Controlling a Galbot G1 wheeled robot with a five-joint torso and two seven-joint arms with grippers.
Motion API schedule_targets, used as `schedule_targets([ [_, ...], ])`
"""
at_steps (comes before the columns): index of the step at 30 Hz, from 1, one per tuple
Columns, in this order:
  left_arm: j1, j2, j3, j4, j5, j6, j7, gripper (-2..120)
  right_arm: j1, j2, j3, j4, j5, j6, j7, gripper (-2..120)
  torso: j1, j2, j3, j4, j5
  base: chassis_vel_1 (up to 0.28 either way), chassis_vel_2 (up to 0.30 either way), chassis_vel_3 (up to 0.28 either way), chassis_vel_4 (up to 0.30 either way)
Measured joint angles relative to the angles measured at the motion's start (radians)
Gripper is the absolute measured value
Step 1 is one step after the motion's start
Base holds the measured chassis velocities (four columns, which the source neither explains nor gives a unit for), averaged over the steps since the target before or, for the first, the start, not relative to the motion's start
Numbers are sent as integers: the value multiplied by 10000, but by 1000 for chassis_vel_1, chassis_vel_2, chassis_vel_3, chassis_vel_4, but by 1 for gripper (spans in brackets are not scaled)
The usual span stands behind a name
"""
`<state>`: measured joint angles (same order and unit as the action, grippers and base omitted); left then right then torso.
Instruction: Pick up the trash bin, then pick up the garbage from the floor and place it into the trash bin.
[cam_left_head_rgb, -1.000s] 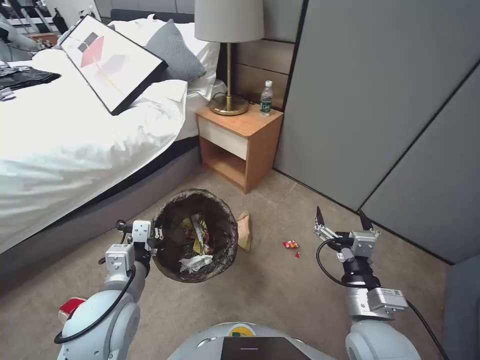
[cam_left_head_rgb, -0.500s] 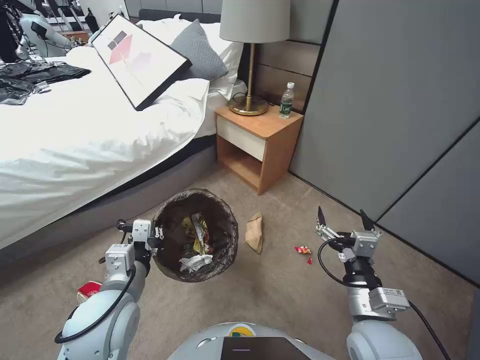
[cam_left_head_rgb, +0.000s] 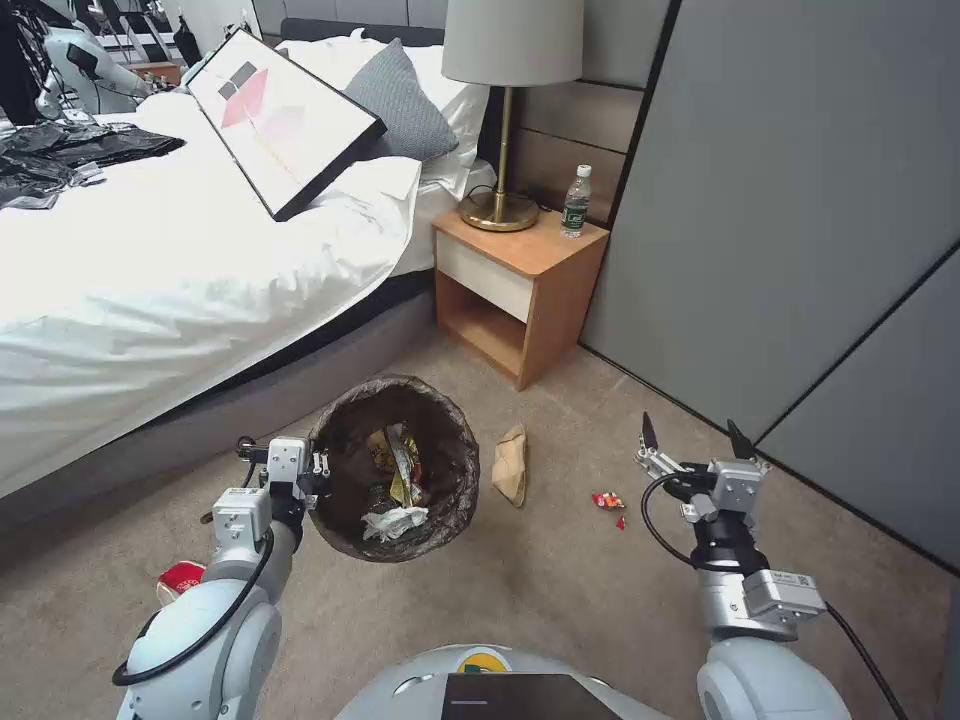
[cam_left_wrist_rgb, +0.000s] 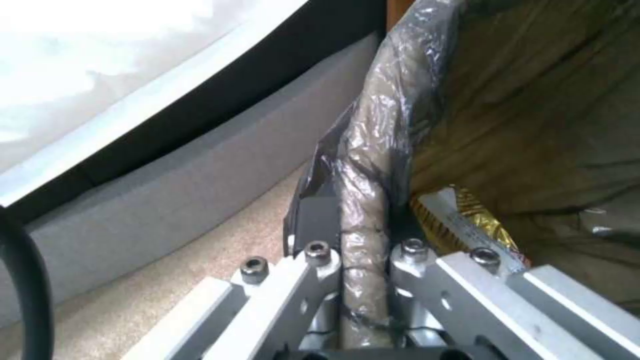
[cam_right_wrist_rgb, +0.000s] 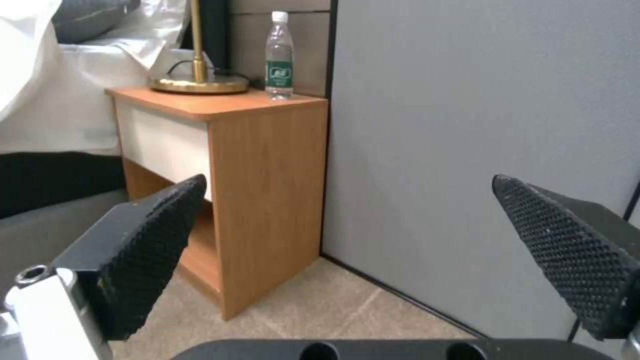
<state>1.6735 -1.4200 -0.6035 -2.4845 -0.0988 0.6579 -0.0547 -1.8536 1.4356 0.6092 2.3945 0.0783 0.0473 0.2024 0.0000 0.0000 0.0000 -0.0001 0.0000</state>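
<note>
Left gripper pinches the rim of the round dark bag-lined trash bin at its nine o'clock. Crumpled brown paper bag lies just beside the bin at three o'clock. Right gripper, jaws spread wide, hovers near red wrapper scraps.

Right claw spread wide before the nightstand.
Bottle and lamp base on the nightstand's tabletop; grey wall panel beside it.
</note>
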Motion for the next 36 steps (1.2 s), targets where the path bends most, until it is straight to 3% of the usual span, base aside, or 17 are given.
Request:
schedule_targets([
  [36, -24, -12, -3, 26, -5, 1, -3, 2, -59, 19, -95, 15, -38, 33, -12, 100, 0, 0, 0, 2, 0, -30, 25, 30, -28],
])
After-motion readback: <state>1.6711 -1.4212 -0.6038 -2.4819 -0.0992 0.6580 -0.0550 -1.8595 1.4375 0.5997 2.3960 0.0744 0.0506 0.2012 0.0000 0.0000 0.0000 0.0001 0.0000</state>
